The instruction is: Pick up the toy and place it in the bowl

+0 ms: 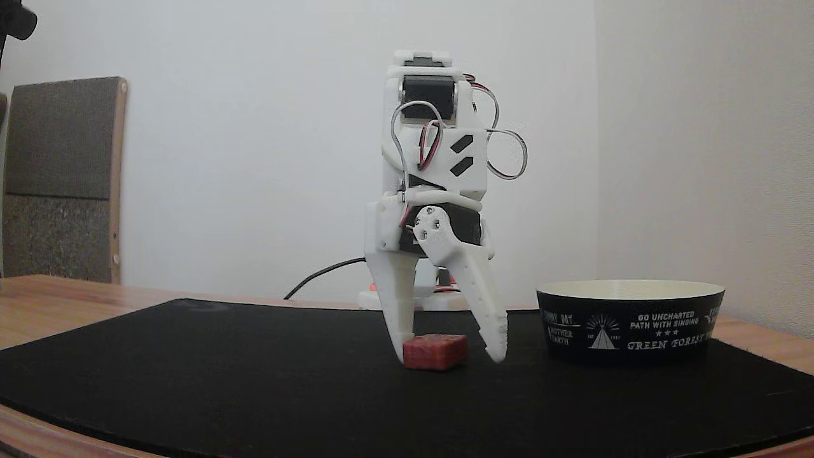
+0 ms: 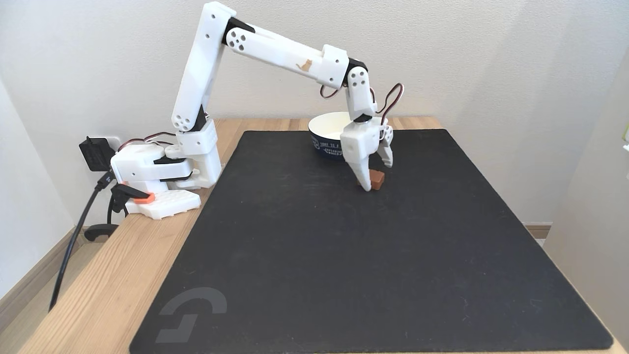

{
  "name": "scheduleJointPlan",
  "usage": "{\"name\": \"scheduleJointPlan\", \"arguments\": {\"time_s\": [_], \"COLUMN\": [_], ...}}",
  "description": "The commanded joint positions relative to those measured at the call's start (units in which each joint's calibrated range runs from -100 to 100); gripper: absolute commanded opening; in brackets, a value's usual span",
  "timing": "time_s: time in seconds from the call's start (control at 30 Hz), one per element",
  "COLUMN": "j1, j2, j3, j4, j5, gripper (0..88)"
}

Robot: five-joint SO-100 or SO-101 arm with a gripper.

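The white fingers (image 1: 407, 318) are spread wide and reach down to the black mat (image 1: 222, 381), straddling the toy (image 1: 435, 352), a small red rough block lying flat on the mat. In a fixed view from table level, the straight finger touches or nearly touches the toy's left side, while the angled finger (image 1: 489, 318) stands clear of its right side, so nothing is gripped. In a fixed view from above, the gripper (image 2: 376, 174) points down over the toy (image 2: 377, 179), with the arm (image 2: 290, 54) bent over from its base (image 2: 152, 172) at the mat's left edge. The bowl (image 1: 629, 321), black with white lettering and a cream rim, sits on the mat near the toy's right; from above, the bowl (image 2: 327, 130) lies just behind the gripper. The mat covers a wooden worktop (image 2: 108, 275).
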Motion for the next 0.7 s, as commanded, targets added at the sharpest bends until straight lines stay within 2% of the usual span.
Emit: {"name": "scheduleJointPlan", "arguments": {"time_s": [0.0,0.03,0.23,0.47,0.6,0.67], "j1": [-0.3,-0.3,0.2,-0.3,0.0,0.2], "j2": [1.4,1.6,1.2,1.0,0.9,0.9], "j3": [-0.2,0.0,1.9,2.0,2.0,2.0], "j4": [0.1,0.2,2.3,5.0,5.0,5.0], "j5": [-0.2,-0.2,-0.4,-0.3,-0.4,-0.4], "gripper": [33.7,33.5,19.2,16.7,1.9,2.5]}}
